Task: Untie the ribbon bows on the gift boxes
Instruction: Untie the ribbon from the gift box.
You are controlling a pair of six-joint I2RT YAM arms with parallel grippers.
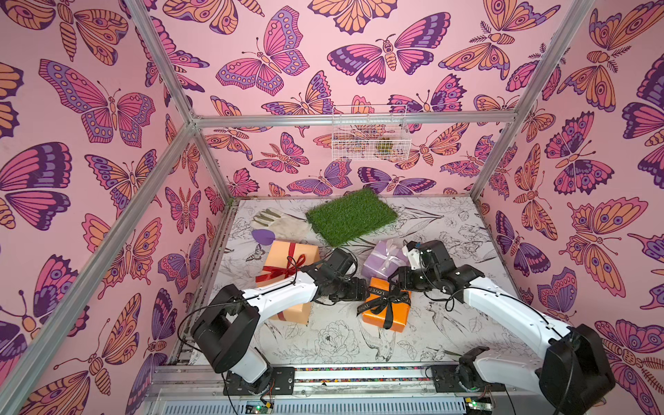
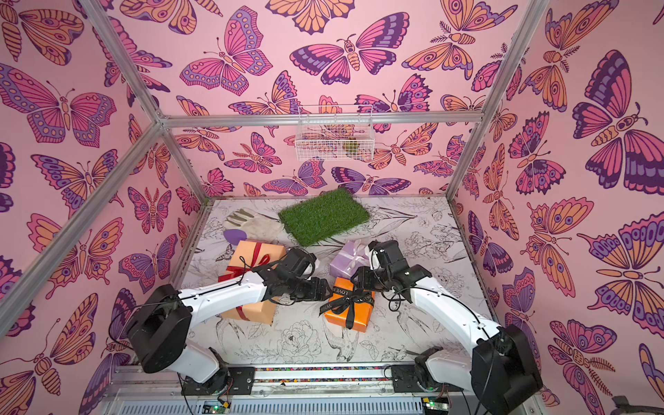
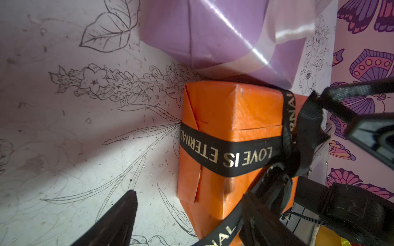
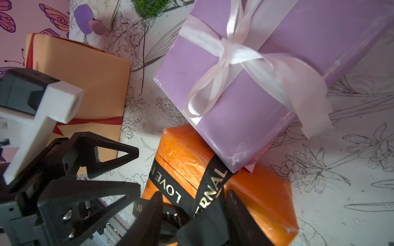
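Your left jaws are spread wide by the orange box [image 4: 262,191]. Your right jaws sit around the black bow [image 4: 202,228]; I cannot tell if they pinch.

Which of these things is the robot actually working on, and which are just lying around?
Part of the job:
peach box, red bow
orange box, black lettered bow
lilac box, pale bow

Just lying about:
green turf mat
glove
purple egg-shaped object
wire basket on the back wall
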